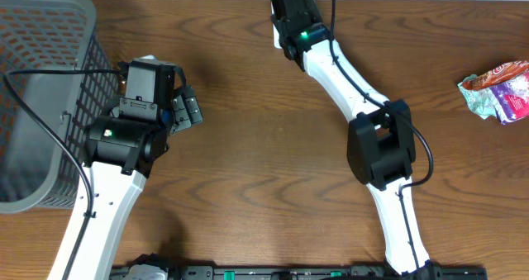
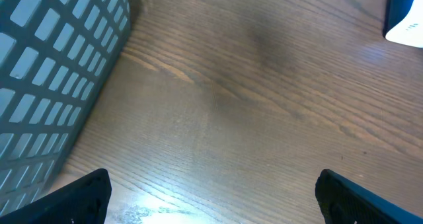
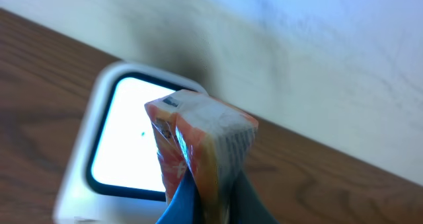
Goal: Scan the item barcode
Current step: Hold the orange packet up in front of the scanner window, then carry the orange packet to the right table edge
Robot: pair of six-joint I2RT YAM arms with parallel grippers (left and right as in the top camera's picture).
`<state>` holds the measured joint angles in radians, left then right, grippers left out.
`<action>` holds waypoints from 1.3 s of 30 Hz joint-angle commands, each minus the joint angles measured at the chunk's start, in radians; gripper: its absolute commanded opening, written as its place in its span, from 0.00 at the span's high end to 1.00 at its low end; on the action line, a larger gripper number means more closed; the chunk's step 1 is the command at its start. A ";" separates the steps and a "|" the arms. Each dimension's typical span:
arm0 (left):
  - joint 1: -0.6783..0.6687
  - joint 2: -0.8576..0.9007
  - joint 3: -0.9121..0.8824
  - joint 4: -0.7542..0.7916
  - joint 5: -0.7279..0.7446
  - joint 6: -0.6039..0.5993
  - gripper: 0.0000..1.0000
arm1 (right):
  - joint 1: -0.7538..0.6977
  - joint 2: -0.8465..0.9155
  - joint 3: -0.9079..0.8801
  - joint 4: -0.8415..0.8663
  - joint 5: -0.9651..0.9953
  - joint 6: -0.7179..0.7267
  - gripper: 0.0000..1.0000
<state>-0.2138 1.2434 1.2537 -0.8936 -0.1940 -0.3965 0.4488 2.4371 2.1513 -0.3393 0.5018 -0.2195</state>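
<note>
The item (image 3: 205, 141), an orange and white packet, is pinched between the fingers of my right gripper (image 3: 210, 199), which is shut on it. It is held upright just in front of the lit window of a white scanner (image 3: 122, 135) standing by the wall. In the overhead view the right arm (image 1: 331, 61) reaches to the table's far edge, and its fingers, the item and most of the scanner are hidden under the arm near the top of that view. My left gripper (image 1: 188, 108) hangs open over bare wood beside the basket, its gap (image 2: 211, 207) holding nothing.
A grey mesh basket (image 1: 41, 90) fills the left side, its wall (image 2: 46, 72) close to the left gripper. A crumpled red and silver snack packet (image 1: 498, 90) lies at the far right. A blue and white object (image 2: 404, 16) shows in the left wrist view's top right corner.
</note>
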 commanded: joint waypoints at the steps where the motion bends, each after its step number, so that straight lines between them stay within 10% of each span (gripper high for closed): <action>1: 0.002 -0.009 0.007 -0.003 -0.020 -0.009 0.02 | -0.018 0.003 0.034 0.016 0.030 0.019 0.99; 17: 0.002 -0.009 0.007 -0.003 -0.020 -0.009 0.02 | -0.053 -0.007 0.047 -0.004 0.019 0.209 0.99; 39: 0.002 -0.009 0.007 -0.003 -0.020 -0.009 0.02 | -0.521 -0.095 0.058 -0.611 0.092 0.204 0.99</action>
<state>-0.2138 1.2434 1.2537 -0.8936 -0.1944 -0.3965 -0.0418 2.3672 2.1948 -0.9340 0.6678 -0.0116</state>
